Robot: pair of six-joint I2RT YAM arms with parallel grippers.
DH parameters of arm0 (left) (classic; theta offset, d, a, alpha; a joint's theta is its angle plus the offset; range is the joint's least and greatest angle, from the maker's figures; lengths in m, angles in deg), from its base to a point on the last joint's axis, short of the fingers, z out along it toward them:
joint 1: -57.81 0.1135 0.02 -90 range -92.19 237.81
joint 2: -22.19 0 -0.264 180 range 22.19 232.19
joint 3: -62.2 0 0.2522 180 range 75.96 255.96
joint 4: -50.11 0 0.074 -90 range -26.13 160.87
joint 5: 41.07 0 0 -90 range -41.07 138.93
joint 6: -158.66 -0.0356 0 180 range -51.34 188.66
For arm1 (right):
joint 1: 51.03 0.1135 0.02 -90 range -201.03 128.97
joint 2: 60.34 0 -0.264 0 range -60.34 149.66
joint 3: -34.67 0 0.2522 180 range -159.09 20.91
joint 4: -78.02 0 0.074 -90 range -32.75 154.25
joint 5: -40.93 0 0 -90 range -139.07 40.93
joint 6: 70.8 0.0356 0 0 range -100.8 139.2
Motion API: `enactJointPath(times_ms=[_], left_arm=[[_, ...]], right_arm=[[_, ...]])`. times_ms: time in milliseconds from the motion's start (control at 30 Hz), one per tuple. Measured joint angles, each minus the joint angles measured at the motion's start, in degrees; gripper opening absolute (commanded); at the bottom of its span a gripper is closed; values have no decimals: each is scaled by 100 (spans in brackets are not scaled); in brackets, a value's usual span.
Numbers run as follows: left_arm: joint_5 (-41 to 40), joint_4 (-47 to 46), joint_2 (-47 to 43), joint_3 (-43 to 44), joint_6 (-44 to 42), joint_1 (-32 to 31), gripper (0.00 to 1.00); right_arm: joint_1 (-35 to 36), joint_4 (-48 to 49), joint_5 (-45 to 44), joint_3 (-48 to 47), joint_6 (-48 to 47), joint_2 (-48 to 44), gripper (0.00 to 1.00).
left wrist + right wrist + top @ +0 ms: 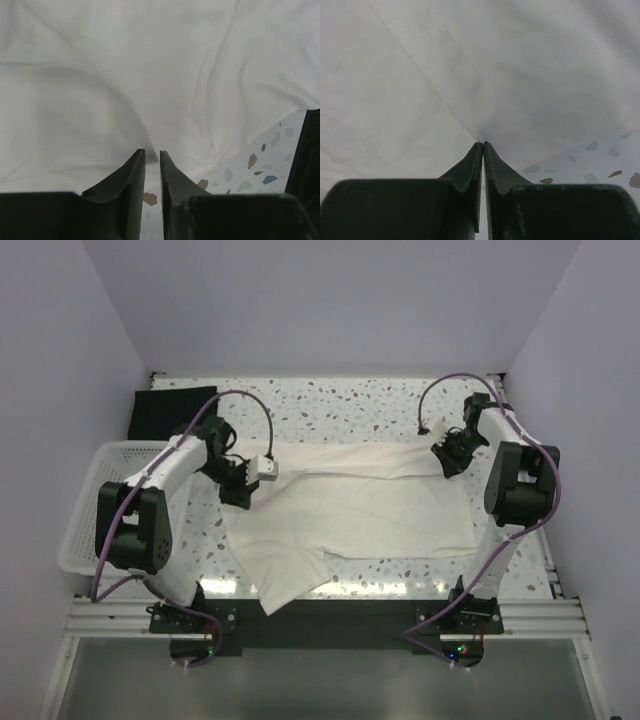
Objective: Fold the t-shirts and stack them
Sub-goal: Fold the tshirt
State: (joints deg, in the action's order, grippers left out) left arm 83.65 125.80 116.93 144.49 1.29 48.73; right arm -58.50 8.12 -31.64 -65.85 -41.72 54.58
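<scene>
Cream cloth, 1 item: the cream t-shirt (350,510), opened out flat on the speckled desk (340,405). It fills the whole stretch between the 2 tools. Its far edge runs from tool to tool with a few long creases behind it. On the left tool's side a flap of the near part hangs over the desk's near edge.

Left tool (240,490): just above the shirt's left edge, toward the far end of that edge. From its own wrist camera the jaws stand almost together, only a thin slit between them. The cloth's folds draw in to the tips, but the tool is holding nothing. Bare speckled desk shows just right of the tips and under them, and cream cloth fills everything ahead.

Right tool (445,458): at the shirt's far right corner. From its wrist camera the jaws are pressed tight together, with the cloth gathered to a point exactly at the tips. It is clamped on the cream shirt. A straight seam or fold line runs away from the tips to the upper left, and a strip of desk shows to the tool's right.

Black cloth, 1 item: the black t-shirt (165,412), folded flat. It lies beyond the left tool and outward of it, at the desk's far corner, well apart from the cream shirt.

White plastic lattice, 1 item: the basket (85,510). It sits outward of the left tool, alongside that arm, just nearer than the black shirt.
</scene>
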Motion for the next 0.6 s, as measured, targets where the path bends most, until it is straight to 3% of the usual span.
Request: enactJointPath(times_ms=[133, 333, 433, 600], left_arm=[[-197, -42, -293, -588, -240, -83, 32], [-262, -247, -330, -638, -238, -107, 43], [-166, -566, -179, -404, 334, -107, 52], [-192, -1665, 564, 387, 1764, -162, 47]], right_arm=[[-7, -2, -24, 22, -68, 0, 2], [-4, -22, -42, 35, -129, 0, 0], [-7, -28, -42, 35, -129, 0, 0], [-4, -31, -42, 35, -122, 0, 0]])
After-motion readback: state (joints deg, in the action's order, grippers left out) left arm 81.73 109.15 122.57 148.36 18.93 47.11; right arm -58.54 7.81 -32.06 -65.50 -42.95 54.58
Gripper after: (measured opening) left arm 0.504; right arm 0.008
